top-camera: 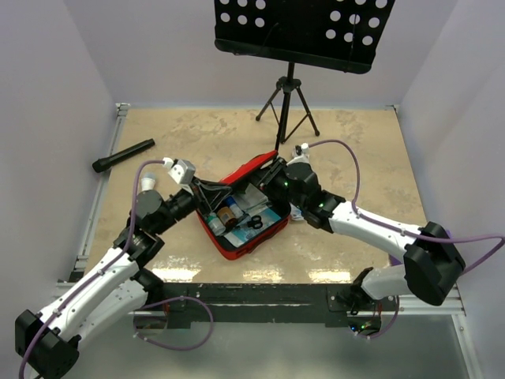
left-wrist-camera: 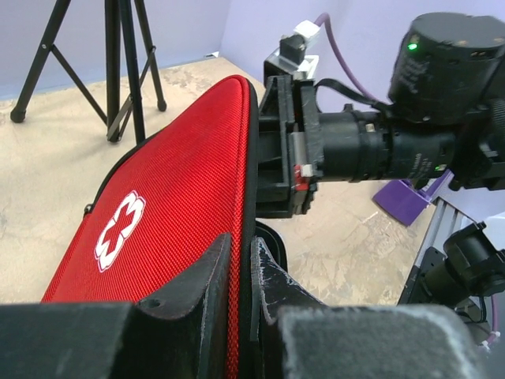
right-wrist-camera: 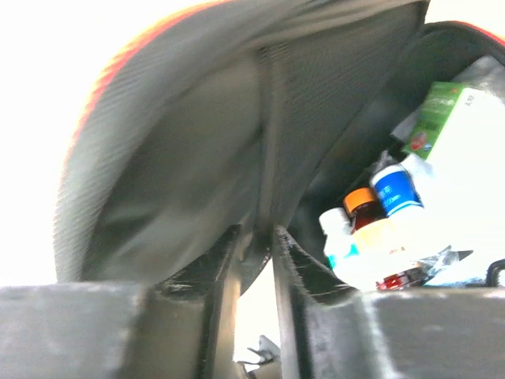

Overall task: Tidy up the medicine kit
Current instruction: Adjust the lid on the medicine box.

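White cross emblem [left-wrist-camera: 120, 230] on the red medicine kit [left-wrist-camera: 197, 158] lid

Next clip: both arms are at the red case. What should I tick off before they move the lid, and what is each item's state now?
1. The left claw is shut on the rim of the lid of the red fabric zip case: ok.
2. The right claw is shut on the lid's black lining: not yet.
3. The small bottles and black-handled scissors lie inside the case: ok.
4. Nothing pokes above the base rim: cannot tell.
5. The black cylindrical flashlight lies apart from the case: ok.
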Controlling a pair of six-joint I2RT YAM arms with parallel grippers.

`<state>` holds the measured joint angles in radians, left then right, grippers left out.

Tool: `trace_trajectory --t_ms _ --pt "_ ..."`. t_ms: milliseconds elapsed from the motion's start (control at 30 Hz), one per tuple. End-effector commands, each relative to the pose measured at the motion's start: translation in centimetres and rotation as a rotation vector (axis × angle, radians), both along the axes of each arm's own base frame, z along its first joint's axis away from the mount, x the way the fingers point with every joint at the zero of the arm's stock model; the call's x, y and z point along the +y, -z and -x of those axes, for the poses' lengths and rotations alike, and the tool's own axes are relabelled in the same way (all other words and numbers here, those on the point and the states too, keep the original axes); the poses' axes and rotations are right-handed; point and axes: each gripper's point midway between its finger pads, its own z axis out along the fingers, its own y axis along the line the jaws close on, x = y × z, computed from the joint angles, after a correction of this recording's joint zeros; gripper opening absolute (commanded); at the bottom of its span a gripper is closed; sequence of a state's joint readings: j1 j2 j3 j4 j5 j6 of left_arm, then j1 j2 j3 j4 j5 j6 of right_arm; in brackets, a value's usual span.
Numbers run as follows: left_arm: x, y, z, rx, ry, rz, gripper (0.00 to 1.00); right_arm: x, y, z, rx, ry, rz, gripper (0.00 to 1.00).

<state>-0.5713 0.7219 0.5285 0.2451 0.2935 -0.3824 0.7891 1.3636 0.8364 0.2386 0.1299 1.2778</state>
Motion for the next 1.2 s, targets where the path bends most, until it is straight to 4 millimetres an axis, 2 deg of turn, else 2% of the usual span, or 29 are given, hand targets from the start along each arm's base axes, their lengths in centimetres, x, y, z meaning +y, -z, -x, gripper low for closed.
trace_trajectory --t_ms 0,133,267,433,533,700,767,933,1033,1167 --pt "0.7 1.7 -1.3 0.073 -0.079 -0.034 0.04 -0.2 -0.9 1.0 -0.068 -0.077 0.055 0.18" --pt "0.7 1.4 -1.8 0.089 -0.098 -0.038 0.18 -0.4 0.3 0.9 -0.081 -0.092 0.121 0.05" --pt "0.3 0.6 -1.6 0.080 -0.073 -0.028 0.29 -0.3 1.2 0.8 -0.079 -0.100 0.138 0.00" --pt "0.1 0.2 -1.4 0.069 -0.053 -0.042 0.31 -0.9 1.9 0.5 -0.069 -0.097 0.158 0.00" --pt "0.1 0.5 -1.2 0.068 -0.044 -0.051 0.30 -1.2 1.9 1.1 -0.070 -0.112 0.145 0.00" --pt "0.0 1.9 -1.1 0.096 -0.033 -0.066 0.28 -1.5 1.6 2.3 -0.083 -0.141 0.118 0.00" --pt "-0.1 2.4 -0.9 0.107 -0.024 -0.070 0.21 -1.6 1.5 2.6 -0.088 -0.151 0.116 0.09" --pt "-0.2 3.4 -0.5 0.122 -0.011 -0.067 0.02 -2.1 1.3 3.1 -0.096 -0.144 0.091 0.22" --pt "-0.2 3.8 -0.6 0.132 -0.012 -0.072 0.00 -2.1 0.8 3.2 -0.100 -0.137 0.057 0.33" --pt "-0.5 4.7 -0.6 0.151 -0.005 -0.087 0.00 -1.7 -1.0 3.4 -0.135 -0.143 -0.023 0.41"
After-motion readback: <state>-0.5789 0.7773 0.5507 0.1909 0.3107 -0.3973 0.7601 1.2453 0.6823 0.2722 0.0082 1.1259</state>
